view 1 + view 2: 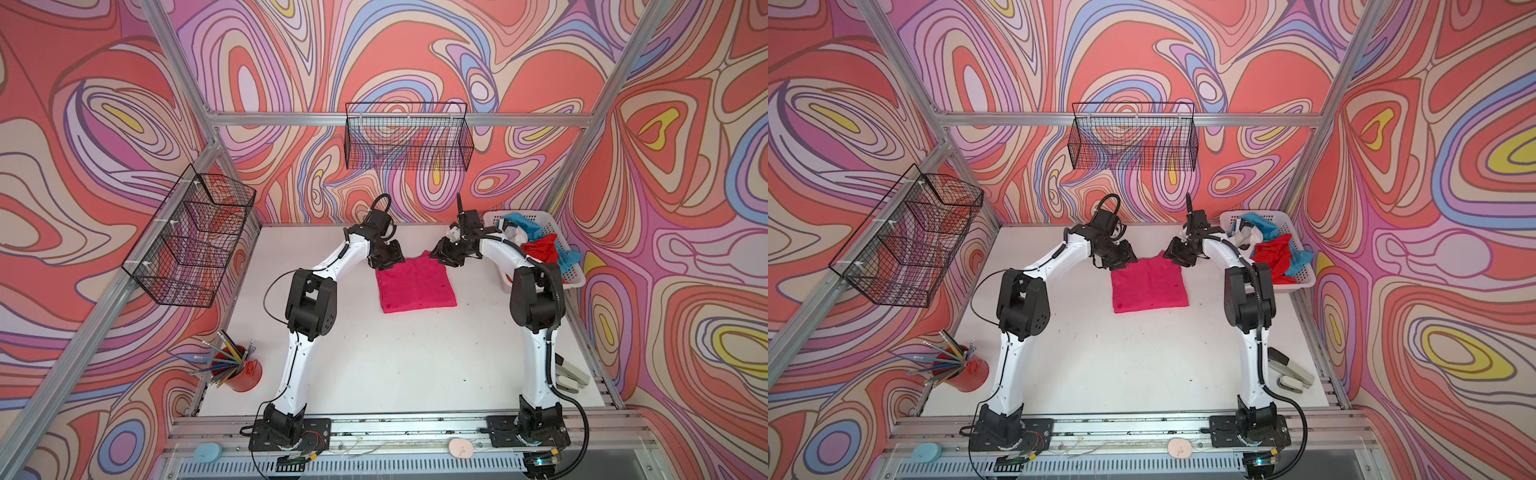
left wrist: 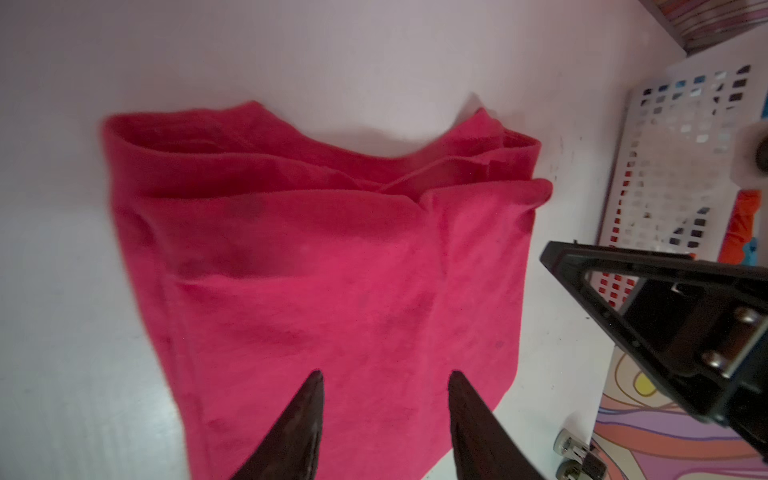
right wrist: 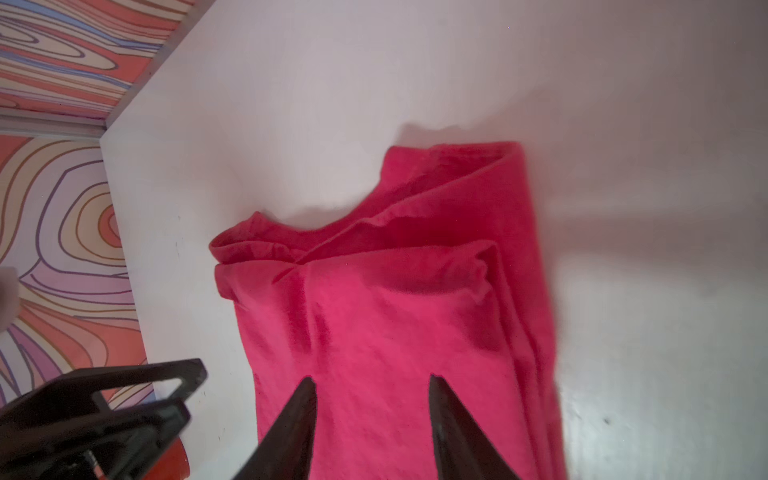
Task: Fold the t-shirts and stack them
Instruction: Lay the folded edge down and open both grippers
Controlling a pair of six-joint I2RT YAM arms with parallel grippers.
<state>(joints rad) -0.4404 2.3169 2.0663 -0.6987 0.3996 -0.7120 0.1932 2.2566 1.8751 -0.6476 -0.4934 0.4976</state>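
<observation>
Soft, light and limp, the folded magenta t-shirt [image 1: 415, 284] lies on the white table [image 1: 374, 353] toward its far edge, likely best pinched at its layered far corners, over which the left gripper [image 2: 385, 372] and right gripper [image 3: 370, 378] hover, jaws half parted and empty, the basket [image 1: 577, 277] alongside.

In a top view, the left claw [image 1: 388, 259] and right claw [image 1: 446, 257] cover the pink shirt's [image 1: 415, 286] far corners, and their fingertips are hidden. In both wrist views the shirt runs off the picture's edge beneath the claw. The basket [image 2: 665, 158] beyond the right claw is blurred.
</observation>
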